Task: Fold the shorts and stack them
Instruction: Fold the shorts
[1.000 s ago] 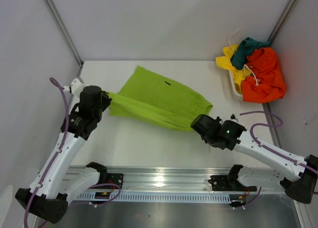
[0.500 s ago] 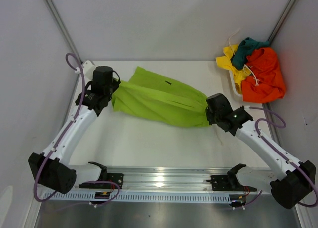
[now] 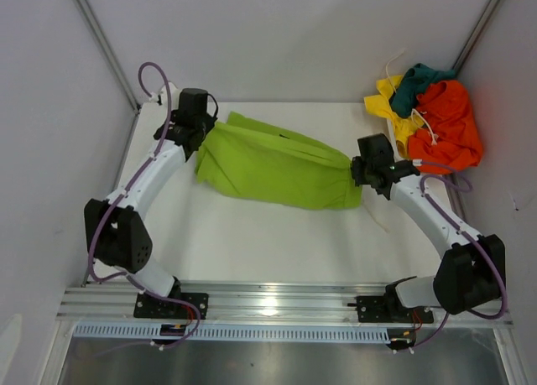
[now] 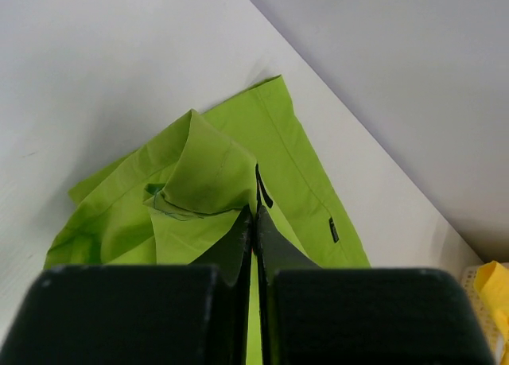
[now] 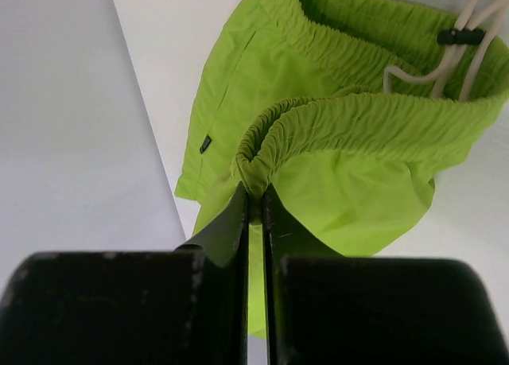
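Note:
The lime green shorts (image 3: 277, 165) lie stretched across the far middle of the table, folded lengthwise. My left gripper (image 3: 204, 133) is shut on their leg hem at the left end (image 4: 208, 174). My right gripper (image 3: 357, 169) is shut on the elastic waistband at the right end (image 5: 334, 118); the white drawstring (image 5: 457, 39) shows beside it. The orange shorts (image 3: 449, 129), yellow shorts (image 3: 393, 100) and dark teal shorts (image 3: 419, 81) are heaped in the white mesh basket (image 3: 395, 146) at the far right.
Grey walls close in the table on the left, back and right. The basket stands against the right wall, just beyond my right gripper. A metal rail (image 3: 268, 305) runs along the near edge by the arm bases.
Both grippers have carried the lime green shorts away from me toward the back of the table, folding the near edge over onto the far part. Both arms are now stretched out far.

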Motion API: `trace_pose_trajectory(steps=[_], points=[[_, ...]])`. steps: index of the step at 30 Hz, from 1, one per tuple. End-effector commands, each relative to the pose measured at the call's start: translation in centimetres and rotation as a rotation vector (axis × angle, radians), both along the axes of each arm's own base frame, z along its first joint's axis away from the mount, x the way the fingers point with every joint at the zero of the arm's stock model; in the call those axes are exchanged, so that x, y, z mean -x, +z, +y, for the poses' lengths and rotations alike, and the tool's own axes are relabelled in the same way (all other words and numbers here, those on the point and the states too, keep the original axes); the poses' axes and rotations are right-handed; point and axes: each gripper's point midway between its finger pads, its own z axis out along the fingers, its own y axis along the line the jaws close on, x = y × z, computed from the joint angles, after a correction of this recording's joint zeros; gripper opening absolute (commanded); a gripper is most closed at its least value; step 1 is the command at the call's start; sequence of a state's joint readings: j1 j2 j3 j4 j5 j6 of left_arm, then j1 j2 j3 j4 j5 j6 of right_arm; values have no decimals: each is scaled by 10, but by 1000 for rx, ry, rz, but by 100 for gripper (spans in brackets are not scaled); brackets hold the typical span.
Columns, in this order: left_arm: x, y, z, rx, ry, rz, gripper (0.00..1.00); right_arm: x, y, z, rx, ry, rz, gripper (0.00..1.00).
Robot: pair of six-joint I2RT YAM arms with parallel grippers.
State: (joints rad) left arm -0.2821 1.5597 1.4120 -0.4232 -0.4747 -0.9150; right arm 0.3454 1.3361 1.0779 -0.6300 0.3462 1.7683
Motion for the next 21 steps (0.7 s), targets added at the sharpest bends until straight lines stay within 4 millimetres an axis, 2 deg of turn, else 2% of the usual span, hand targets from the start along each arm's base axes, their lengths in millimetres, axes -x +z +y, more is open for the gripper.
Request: trace_pose_trajectory(steps=[1,2,3,5,6,7,9,10,11,13,14,15,16,17,18,19,21], points=[[-38,30,10,9,29,-117,0,-22,2,-11,16,-28,-27,0],[-46,35,9,16,29,-141,0,-25,0,-12,15,-30,-25,0],[-56,21,7,4,23,-118,0,-31,0,-13,8,-38,-37,0],[-74,30,2,9,10,-166,0,-38,-10,-15,8,-46,-22,0],[-85,14,0,-4,3,-142,0,-45,-10,-18,4,-56,-39,0],[-95,18,-3,0,-3,-165,0,-49,-19,-18,7,-57,-25,0],[-108,17,-6,2,-5,-175,0,-60,-21,-21,4,-62,-39,0],[-119,5,-9,-2,-7,-163,0,-66,-23,-25,6,-72,-41,0],[-125,7,-9,2,-5,-172,0,-73,-33,-25,4,-70,-22,0],[-141,-8,-11,6,-4,-169,0,-86,-37,-29,0,-79,-36,0],[-146,-7,-13,11,-8,-179,0,-91,-47,-30,8,-83,-20,0],[-153,-9,-15,19,-17,-183,0,-100,-43,-31,10,-88,-41,0],[-160,-24,-18,18,-27,-164,0,-105,-45,-32,17,-89,-46,0],[-165,-31,-20,20,-40,-157,0,-111,-54,-33,31,-92,-35,0],[-173,-24,-26,27,-71,-179,0,-116,-53,-34,35,-102,-38,0],[-178,-27,-30,28,-90,-188,0,-118,-56,-35,37,-111,-36,0],[-184,-47,-35,31,-109,-167,0,-125,-64,-40,58,-143,-48,0]])
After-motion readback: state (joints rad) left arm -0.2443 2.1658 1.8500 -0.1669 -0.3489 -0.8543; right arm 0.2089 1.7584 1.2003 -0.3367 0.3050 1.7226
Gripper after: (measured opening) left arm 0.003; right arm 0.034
